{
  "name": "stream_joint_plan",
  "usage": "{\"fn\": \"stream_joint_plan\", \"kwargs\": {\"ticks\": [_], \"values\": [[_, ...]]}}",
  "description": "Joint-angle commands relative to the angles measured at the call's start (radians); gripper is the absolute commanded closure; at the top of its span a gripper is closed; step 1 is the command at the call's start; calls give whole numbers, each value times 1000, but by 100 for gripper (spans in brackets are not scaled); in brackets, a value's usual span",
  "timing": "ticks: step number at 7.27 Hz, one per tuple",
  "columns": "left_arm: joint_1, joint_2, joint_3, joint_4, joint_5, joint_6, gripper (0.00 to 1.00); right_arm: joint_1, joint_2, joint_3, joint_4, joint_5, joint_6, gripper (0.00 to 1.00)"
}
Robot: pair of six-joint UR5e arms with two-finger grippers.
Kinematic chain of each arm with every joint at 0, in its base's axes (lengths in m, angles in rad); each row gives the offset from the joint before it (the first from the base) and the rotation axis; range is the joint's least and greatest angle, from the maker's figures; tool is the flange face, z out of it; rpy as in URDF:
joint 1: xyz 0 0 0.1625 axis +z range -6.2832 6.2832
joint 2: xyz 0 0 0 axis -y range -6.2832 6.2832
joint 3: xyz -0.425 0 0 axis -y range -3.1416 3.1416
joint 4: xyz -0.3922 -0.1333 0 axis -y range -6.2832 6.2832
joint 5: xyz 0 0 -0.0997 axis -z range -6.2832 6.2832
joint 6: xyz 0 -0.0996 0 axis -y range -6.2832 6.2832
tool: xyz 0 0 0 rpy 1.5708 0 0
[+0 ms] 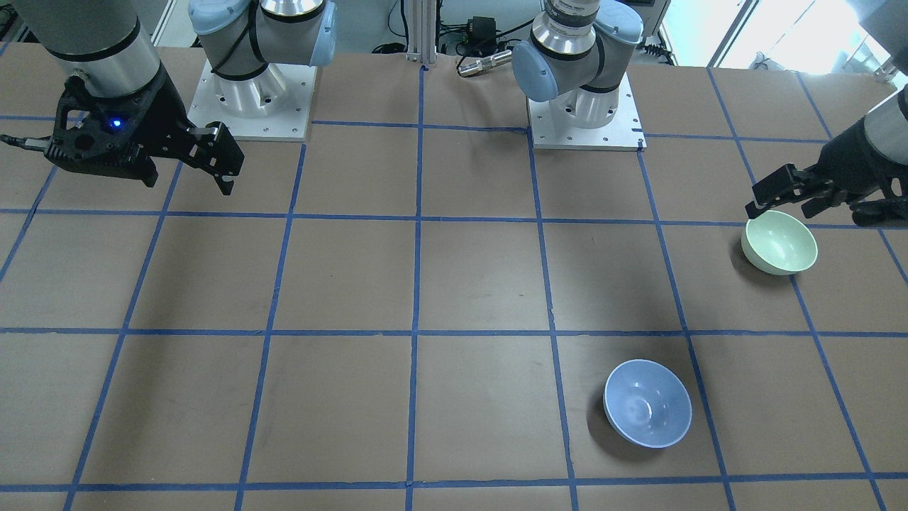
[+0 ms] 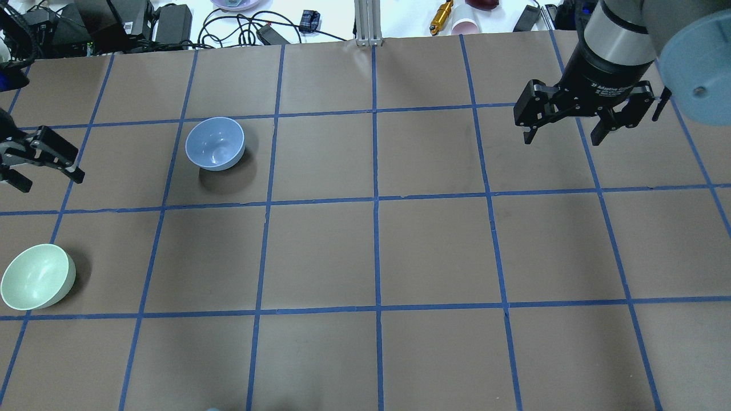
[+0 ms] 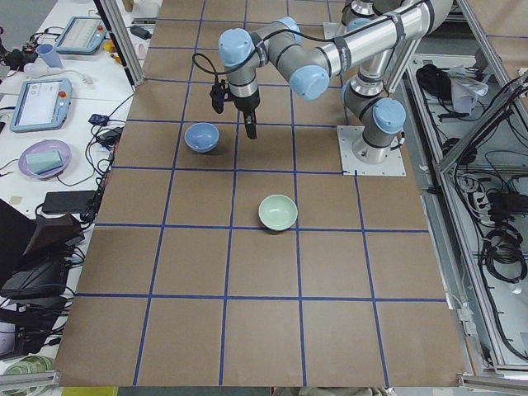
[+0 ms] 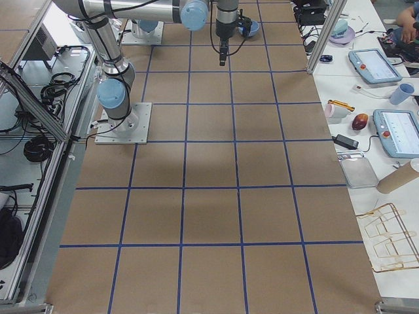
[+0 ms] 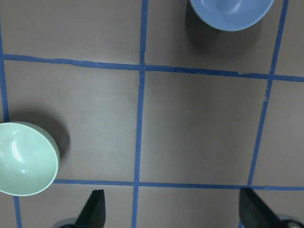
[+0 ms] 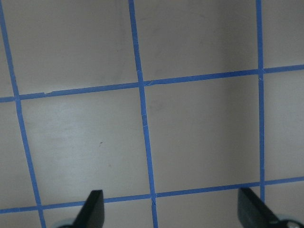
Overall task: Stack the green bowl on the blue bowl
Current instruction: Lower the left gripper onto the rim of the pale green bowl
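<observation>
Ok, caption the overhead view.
Left gripper and right gripper hang open over the table; green bowl and blue bowl sit apart, unstacked.

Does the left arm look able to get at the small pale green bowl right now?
Probably yes. The left gripper hangs open and empty close to the small glossy mint-green bowl, which sits upright alone on the table, nothing between them.

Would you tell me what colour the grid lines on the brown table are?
Blue grid lines, clearest in the overhead exterior view.

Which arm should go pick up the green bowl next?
Left. The left gripper, open, hovers near the green bowl, seen in its wrist view; the right gripper is far across the table.
</observation>
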Motion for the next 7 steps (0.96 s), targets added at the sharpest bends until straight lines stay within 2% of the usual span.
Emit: {"fn": "stream_joint_plan", "kwargs": {"ticks": [1, 2, 5, 7], "values": [[151, -28, -80, 140, -1, 217, 0, 0, 0, 0, 0, 0, 0, 0], [217, -37, -109, 175, -4, 297, 0, 0, 0, 0, 0, 0, 0, 0], [355, -106, -209, 393, -5, 474, 0, 0, 0, 2, 0, 2, 0, 0], [412, -166, -216, 441, -65, 554, 0, 0, 0, 0, 0, 0, 0, 0]]}}
